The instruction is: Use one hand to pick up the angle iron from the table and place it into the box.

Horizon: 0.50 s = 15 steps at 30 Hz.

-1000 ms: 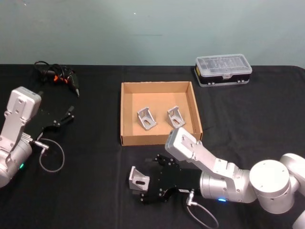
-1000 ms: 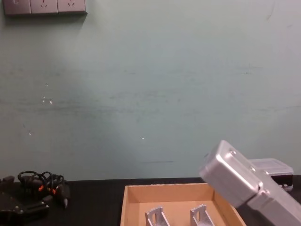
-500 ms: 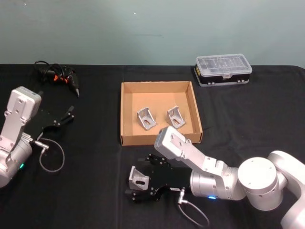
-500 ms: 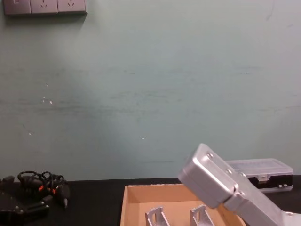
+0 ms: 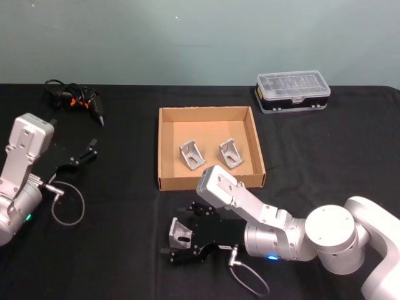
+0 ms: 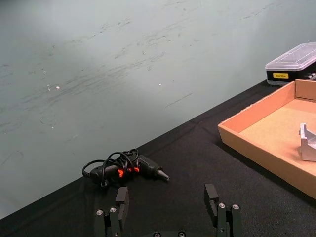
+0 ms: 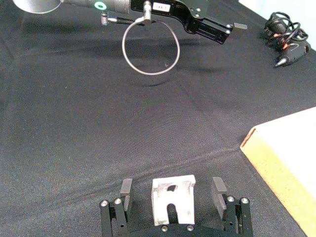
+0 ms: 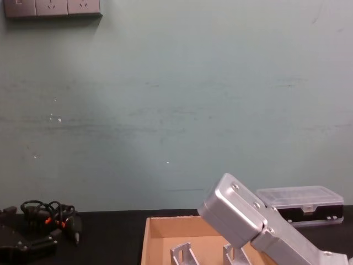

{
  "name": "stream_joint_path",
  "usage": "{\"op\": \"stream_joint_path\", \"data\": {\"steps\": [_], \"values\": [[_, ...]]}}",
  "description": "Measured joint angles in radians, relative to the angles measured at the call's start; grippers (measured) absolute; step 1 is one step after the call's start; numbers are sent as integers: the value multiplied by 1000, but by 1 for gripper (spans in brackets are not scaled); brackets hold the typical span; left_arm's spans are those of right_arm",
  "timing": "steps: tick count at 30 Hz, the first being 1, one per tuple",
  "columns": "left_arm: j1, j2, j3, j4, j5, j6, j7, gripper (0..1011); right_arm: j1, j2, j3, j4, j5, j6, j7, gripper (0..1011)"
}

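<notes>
A silver angle iron (image 5: 182, 234) lies on the black table (image 5: 112, 250) in front of the tan box (image 5: 209, 182). My right gripper (image 5: 172, 241) is low over it, open, with one finger on each side and a gap at both. The right wrist view shows the angle iron (image 7: 173, 200) between the spread fingers (image 7: 126, 189). Two more angle irons (image 5: 192, 154) (image 5: 230, 153) lie inside the box. My left gripper (image 5: 84, 154) rests open at the table's left, far from the box.
A clear-lidded black organiser case (image 5: 293, 91) stands behind and right of the box. A bundle of black cables with orange marks (image 5: 74, 100) lies at the back left. A thin cable loop (image 5: 65, 203) hangs by the left arm.
My right arm has slid to the left, bringing its open fingers from beside the angle iron to either side of it. The left arm has not moved.
</notes>
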<state>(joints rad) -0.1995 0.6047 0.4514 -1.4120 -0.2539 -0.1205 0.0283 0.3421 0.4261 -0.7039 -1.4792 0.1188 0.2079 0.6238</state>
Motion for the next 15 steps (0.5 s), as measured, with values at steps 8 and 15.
{"op": "stream_joint_path", "data": {"steps": [8, 15], "values": [[0, 0, 0, 0, 0, 0, 0, 1000, 3, -4, -3, 6, 1, 1, 0, 1004], [0, 0, 0, 0, 0, 0, 0, 1000, 7, -7, -7, 14, 4, 3, 3, 863]]}}
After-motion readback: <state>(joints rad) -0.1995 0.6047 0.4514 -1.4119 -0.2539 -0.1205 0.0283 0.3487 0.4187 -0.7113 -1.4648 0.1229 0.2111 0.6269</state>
